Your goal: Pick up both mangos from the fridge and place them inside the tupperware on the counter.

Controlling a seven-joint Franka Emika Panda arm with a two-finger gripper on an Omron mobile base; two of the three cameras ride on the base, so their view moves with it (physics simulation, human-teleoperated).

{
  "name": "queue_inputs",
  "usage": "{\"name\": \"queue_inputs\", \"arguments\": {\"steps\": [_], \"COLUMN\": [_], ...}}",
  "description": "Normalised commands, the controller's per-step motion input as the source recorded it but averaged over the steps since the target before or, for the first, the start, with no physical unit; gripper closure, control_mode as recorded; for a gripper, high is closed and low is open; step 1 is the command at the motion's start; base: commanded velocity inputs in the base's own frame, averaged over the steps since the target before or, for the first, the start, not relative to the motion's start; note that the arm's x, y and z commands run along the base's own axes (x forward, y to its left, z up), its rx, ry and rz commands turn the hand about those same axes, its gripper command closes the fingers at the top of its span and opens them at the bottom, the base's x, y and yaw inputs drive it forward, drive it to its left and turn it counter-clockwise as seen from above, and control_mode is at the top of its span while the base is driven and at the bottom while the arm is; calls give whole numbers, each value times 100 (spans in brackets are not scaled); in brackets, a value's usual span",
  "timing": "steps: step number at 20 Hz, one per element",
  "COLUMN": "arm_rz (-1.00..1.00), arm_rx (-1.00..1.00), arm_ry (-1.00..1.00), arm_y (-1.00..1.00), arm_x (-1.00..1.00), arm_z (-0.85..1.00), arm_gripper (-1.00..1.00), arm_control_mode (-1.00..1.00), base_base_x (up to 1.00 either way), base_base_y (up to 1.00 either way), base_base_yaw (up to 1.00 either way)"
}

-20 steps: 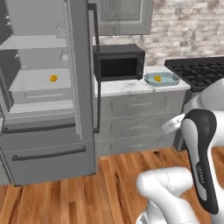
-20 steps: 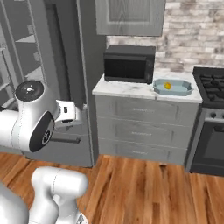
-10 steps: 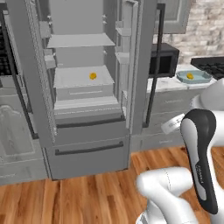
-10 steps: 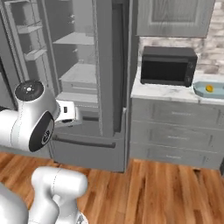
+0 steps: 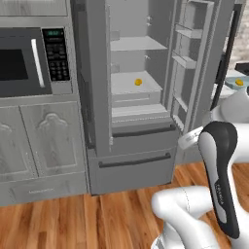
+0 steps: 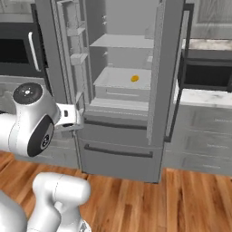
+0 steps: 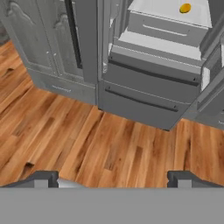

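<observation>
Base swung fridge-ward, hand open, low

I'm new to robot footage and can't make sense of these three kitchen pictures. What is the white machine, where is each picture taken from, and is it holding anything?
The white machine is a robot arm on a base that can drive, in a rendered kitchen. Two pictures come from cameras on that base, behind the arm to its left and right. The third looks along its pincer, whose two dark tips stand wide apart over the wooden floor, holding nothing. Ahead is the grey fridge with its doors open. One small yellow-orange mango lies on a white shelf inside. At the far right of the left picture, a second mango sits in the pale tupperware on the counter.
</observation>
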Motion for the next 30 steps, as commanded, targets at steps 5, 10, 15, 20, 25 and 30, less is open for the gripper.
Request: {"name": "queue_inputs", "arguments": {"steps": [5,10,15,20,25,30], "arm_rz": [0,0,0,0,0,0], "arm_rx": [0,0,0,0,0,0], "arm_ry": [0,0,0,0,0,0], "arm_y": [0,0,0,0,0,0], "arm_x": [0,0,0,0,0,0], "arm_z": [0,0,0,0,0,0], "arm_gripper": [-100,-100,-100,-100,-100,-100], "arm_control_mode": [100,100,100,100,100,100], "base_base_x": [6,7,57,92,90,79], "base_base_y": [-1,-45,-35,-8,9,0], "base_base_yaw": [-4,-5,-2,-3,-5,-4]}}
